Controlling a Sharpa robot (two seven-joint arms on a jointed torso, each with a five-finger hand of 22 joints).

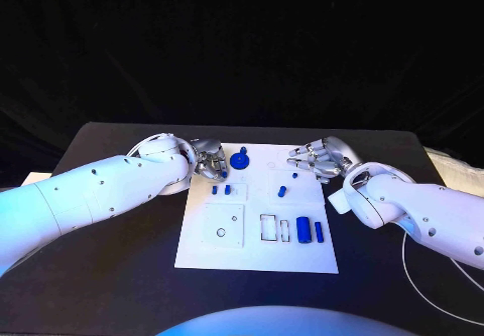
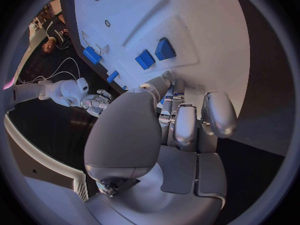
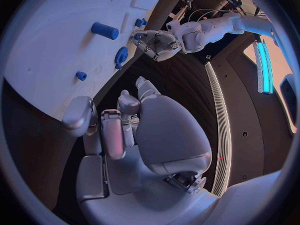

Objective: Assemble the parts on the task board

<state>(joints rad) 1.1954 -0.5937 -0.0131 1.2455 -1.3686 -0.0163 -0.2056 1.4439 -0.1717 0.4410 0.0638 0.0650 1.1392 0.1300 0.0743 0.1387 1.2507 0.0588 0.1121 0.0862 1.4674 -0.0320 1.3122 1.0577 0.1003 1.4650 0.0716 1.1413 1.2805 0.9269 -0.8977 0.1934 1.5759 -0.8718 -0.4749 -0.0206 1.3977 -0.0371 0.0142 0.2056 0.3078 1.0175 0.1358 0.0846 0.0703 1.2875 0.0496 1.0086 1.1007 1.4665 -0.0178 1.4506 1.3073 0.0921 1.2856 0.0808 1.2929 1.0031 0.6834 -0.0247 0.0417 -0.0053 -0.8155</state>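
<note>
A black desk (image 1: 121,280) under a dark backdrop carries the white task board (image 1: 257,259) at its middle, as seen in the head view. The left robot hand (image 1: 209,163) is placed at the board's far left corner and the right robot hand (image 1: 315,159) at its far right corner, presumably so that each can reach the parts at the far edge. A blue gear-shaped part (image 1: 240,161) lies between the two hands, just beside the left one; two small blue parts (image 1: 221,189) stand side by side nearer the middle, one small blue peg (image 1: 283,190) stands to their right, and two blue cylinders (image 1: 310,229) lie by the rectangular slots, likely awaiting insertion. That makes six blue parts counted on the board in this view; a tiny blue spot near the right hand cannot be identified. In the left wrist view, the left hand's fingers (image 2: 185,125) are curled inward over the board's edge; a trace of blue shows behind them, but whether anything is gripped cannot be told. In the right wrist view, the right hand's fingers (image 3: 112,130) are bent with nothing visible between them, and a hold cannot be confirmed either.
</note>
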